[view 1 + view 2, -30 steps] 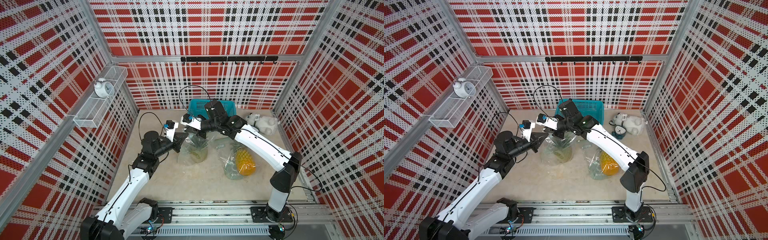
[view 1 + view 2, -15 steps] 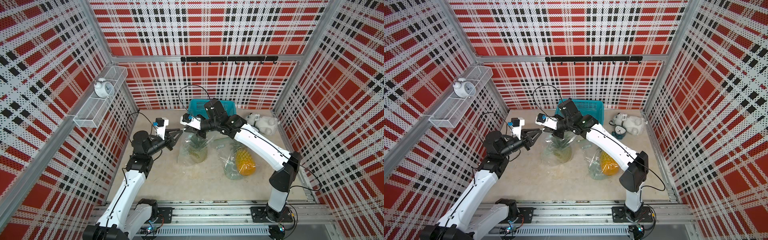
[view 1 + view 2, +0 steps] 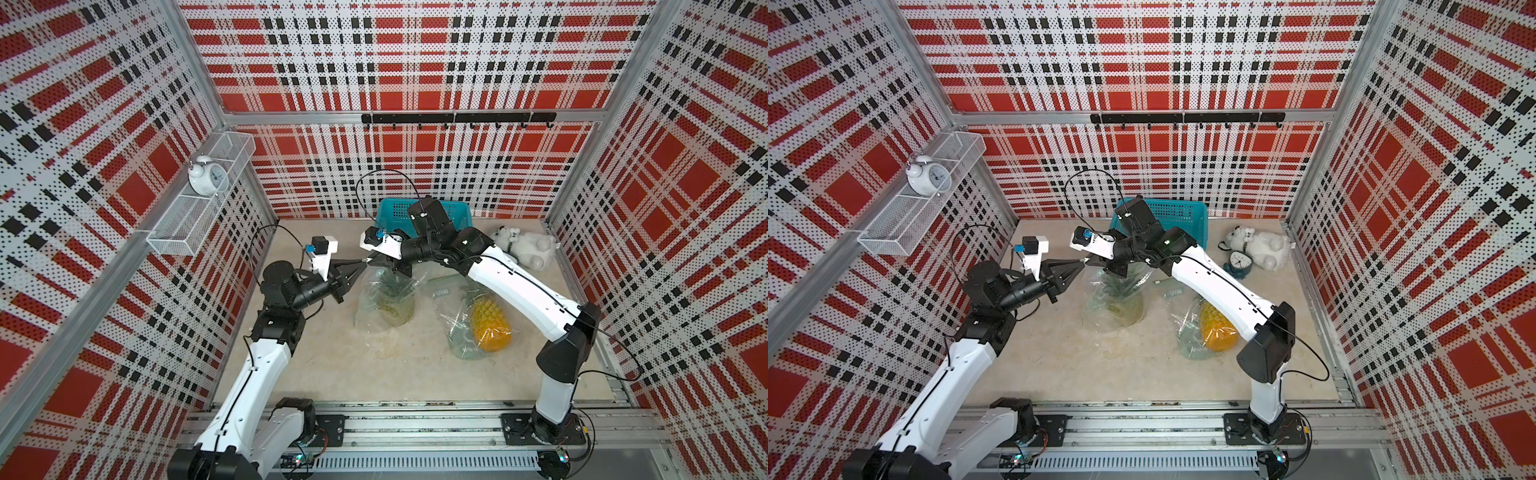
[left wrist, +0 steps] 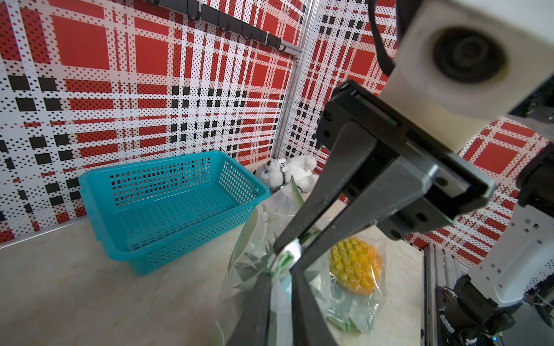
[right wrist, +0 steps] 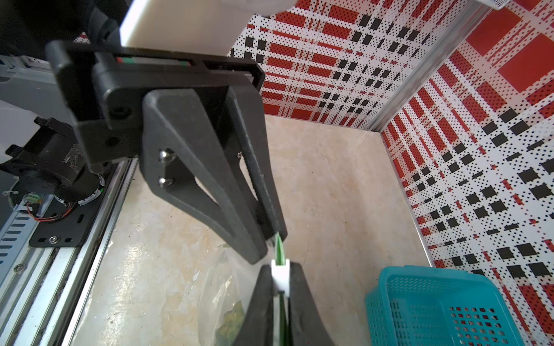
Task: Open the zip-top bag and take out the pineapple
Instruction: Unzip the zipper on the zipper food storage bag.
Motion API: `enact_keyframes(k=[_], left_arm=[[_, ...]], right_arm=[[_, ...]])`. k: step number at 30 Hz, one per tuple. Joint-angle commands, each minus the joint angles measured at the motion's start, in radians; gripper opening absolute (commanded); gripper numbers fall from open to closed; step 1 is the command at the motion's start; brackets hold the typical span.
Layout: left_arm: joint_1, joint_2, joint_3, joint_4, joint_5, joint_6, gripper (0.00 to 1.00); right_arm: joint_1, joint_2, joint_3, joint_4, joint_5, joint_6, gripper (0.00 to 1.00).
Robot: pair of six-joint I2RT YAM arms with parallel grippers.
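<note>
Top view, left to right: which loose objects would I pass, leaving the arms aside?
White round alarm clock → clear zip-top bag holding a green pineapple → yellow pineapple in a second clear bag → white plush bear. Teal plastic basket overlaps; omitted.

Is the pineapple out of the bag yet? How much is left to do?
Not yet. Done: the right gripper holds the bag's top. In hand: the right gripper pinches the white slider, and the left gripper is closing on the green zip strip beside it. Left: slide the zip open, then lift out the pineapple, which sits inside the zip-top bag.
</note>
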Motion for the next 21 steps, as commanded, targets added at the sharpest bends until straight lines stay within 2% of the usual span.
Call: enact_keyframes(k=[1,6,8,13,14,18,21], left_arm=[[0.004,0.008,0.026,0.008,0.031,0.015,0.07],[0.001,0.015,0.032,0.006,0.035,0.016,0.07],[0.0,0.018,0.036,0.007,0.036,0.017,0.15],[-0.005,0.027,0.038,0.007,0.035,0.018,0.21],[-0.005,0.028,0.037,0.008,0.037,0.019,0.19],[-0.007,0.031,0.04,0.007,0.045,0.019,0.0],[-0.011,0.03,0.041,0.013,0.049,0.019,0.0]], right_arm=[[0.0,0.017,0.027,-0.021,-0.019,-0.005,0.0],[0.0,0.017,0.026,-0.027,-0.026,-0.011,0.0],[0.0,0.018,0.027,-0.03,-0.031,-0.014,0.0],[0.0,0.016,0.026,-0.03,-0.031,-0.017,0.0],[0.0,0.015,0.026,-0.03,-0.031,-0.016,0.0],[0.0,0.014,0.027,-0.03,-0.025,-0.016,0.0],[0.0,0.016,0.027,-0.034,-0.025,-0.019,0.0]])
